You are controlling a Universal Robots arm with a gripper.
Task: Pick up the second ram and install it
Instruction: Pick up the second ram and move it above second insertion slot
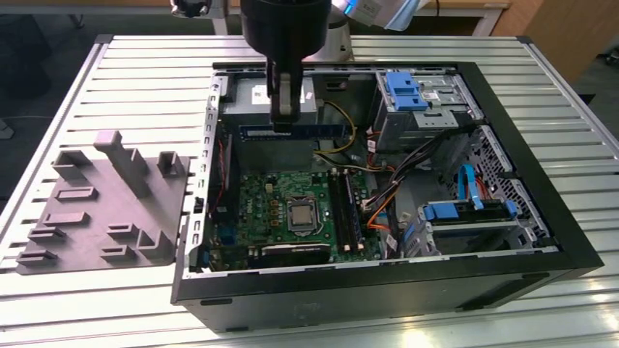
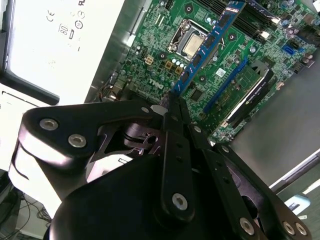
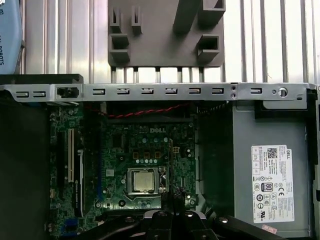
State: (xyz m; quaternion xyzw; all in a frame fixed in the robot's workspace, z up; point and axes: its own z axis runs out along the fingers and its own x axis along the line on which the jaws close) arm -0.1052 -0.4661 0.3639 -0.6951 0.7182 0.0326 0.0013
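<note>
The second ram (image 1: 309, 132) is a slim blue-green stick that hangs level above the open computer case, over its far end. My gripper (image 1: 283, 127) is shut on it near its middle. In the second wrist view the second ram (image 2: 211, 42) reaches out from my closed gripper (image 2: 171, 100) over the green motherboard (image 2: 165, 75). In the first wrist view the second ram (image 3: 170, 160) shows edge-on as a thin line above my gripper (image 3: 172, 194). The black memory slots (image 1: 346, 210) lie lower on the motherboard (image 1: 275, 199), nearer the exterior view's right.
A grey moulded fixture (image 1: 106, 203) sits on the slatted table at the exterior view's left. Inside the black case (image 1: 387, 283) are the processor socket (image 1: 301, 215), orange and yellow cables (image 1: 382, 196), blue drive brackets (image 1: 406, 90) and a grey power supply (image 3: 270, 180).
</note>
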